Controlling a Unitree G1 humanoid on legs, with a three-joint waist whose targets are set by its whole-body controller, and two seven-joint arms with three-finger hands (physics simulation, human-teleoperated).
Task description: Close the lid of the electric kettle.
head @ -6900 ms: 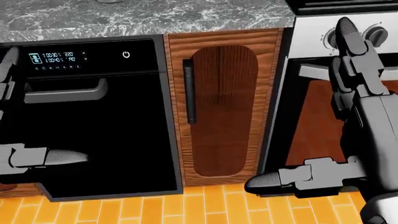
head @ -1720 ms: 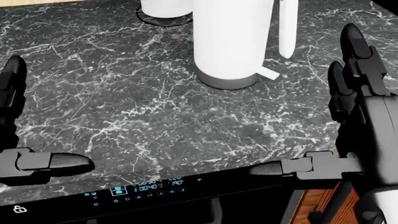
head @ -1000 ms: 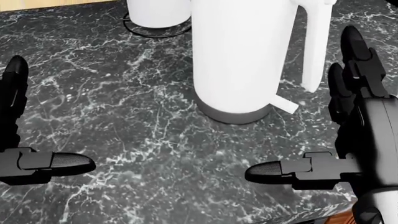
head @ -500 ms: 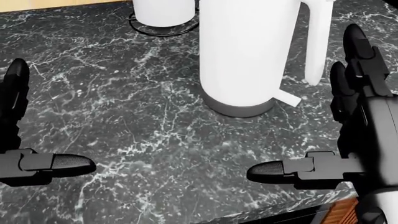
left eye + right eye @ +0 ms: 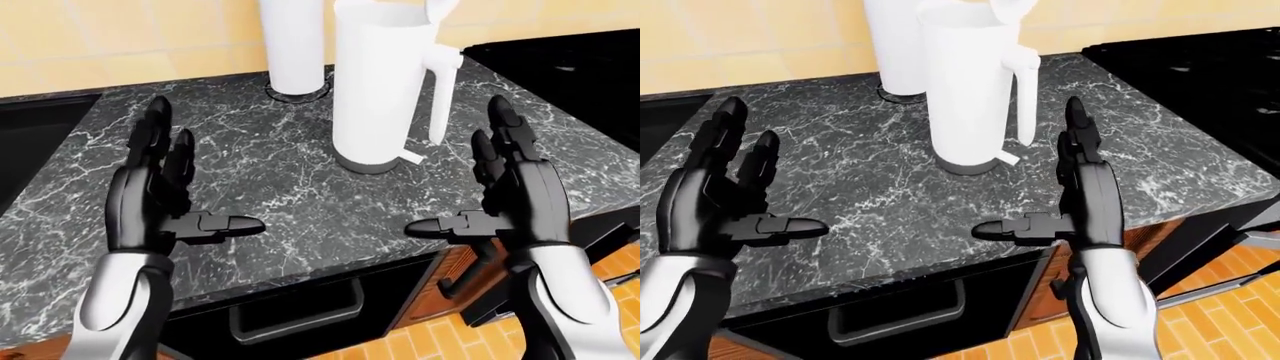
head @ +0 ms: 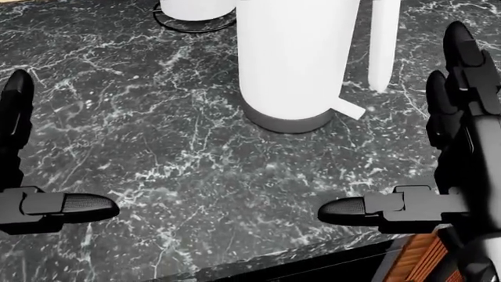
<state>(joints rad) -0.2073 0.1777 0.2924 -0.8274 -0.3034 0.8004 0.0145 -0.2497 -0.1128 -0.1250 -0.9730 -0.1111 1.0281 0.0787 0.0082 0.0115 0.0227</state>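
Observation:
A tall white electric kettle (image 5: 375,82) with a grey base stands on the dark marble counter (image 5: 270,187), its handle (image 5: 440,97) on the view's right. Its lid (image 5: 441,9) stands tilted up above the handle, cut off by the top edge, and the mouth is uncovered. My left hand (image 5: 205,169) hovers open over the counter, below and left of the kettle. My right hand (image 5: 455,169) hovers open below and right of it, its fingertips (image 5: 497,109) near the handle's lower end. Neither hand touches the kettle.
A white cylinder (image 5: 295,45) on a black ring stands just above-left of the kettle. A black stove (image 5: 570,67) borders the counter on the right and a dark sink (image 5: 35,135) on the left. Below the counter edge is the black dishwasher (image 5: 300,315).
The camera has risen from the dishwasher front to the countertop, bringing the kettle into view. In the last half second the view shifted slightly. Both hands stay open in the same pose.

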